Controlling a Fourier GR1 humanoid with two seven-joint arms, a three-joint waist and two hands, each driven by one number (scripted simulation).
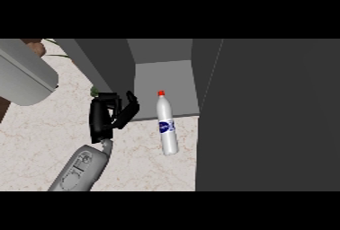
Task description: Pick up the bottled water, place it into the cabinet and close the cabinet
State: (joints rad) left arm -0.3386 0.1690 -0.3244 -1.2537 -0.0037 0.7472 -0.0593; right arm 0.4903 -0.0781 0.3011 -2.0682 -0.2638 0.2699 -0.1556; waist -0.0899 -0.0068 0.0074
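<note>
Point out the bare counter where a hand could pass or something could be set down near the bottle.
Bare counter lies left of the left hand, and more below the bottled water, beside the dark cabinet door. The cabinet's grey floor behind the red cap looks free. Tightest is the gap between hand and bottle.

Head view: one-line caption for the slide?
Left robot hand, fingers relaxed, beside a white plastic water bottle with red cap standing on the speckled counter before the open grey cabinet.
</note>
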